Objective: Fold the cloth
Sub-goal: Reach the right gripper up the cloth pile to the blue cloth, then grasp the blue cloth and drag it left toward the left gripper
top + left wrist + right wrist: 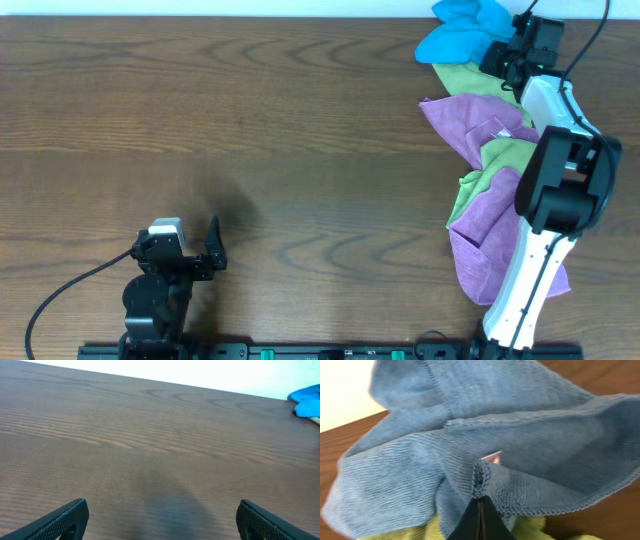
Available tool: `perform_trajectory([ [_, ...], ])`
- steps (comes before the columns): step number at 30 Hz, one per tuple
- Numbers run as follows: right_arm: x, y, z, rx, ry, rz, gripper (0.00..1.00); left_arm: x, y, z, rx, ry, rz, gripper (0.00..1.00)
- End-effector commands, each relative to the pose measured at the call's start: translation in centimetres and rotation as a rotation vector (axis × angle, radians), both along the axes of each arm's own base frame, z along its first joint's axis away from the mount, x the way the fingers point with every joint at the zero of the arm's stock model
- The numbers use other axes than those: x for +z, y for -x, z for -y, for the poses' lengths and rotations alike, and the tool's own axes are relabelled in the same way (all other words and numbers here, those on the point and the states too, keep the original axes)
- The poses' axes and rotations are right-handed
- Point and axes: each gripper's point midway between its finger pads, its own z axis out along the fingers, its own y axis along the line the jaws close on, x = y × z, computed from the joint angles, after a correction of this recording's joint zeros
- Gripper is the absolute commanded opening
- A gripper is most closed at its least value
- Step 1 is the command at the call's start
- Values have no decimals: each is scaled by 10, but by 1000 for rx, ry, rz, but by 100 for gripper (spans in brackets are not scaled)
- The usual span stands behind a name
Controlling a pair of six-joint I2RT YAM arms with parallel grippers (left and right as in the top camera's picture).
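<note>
The sky-blue cloth (458,30) lies crumpled at the table's far right corner, on top of a pile of other cloths. It fills the right wrist view (485,455), where a bit of its white tag (492,457) shows. My right gripper (505,58) (480,502) is shut on a pinched fold of the blue cloth's hem. My left gripper (205,255) (162,520) is open and empty near the front left of the table, far from the cloth. The blue cloth shows at the far right edge of the left wrist view (306,401).
Lime-green cloths (470,80) and purple cloths (475,130) lie heaped under and in front of the blue one, along the right side beneath my right arm (560,190). The brown wooden table (250,130) stretches to the left.
</note>
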Motion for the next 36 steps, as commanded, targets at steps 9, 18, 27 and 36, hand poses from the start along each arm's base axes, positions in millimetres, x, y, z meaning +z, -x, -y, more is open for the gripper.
perform_trajectory([
  [9,101,-26,-122,387,-232,159,1,-10,0,-1,2,-6,-21,95],
  [18,199,8,-267,707,-320,201,1,-10,0,-1,2,-6,-21,95],
  [27,297,113,-426,1081,-407,259,1,-10,0,-1,2,-6,-21,95],
  [36,335,206,-480,1275,-278,295,1,-10,0,-1,2,-6,-21,95],
])
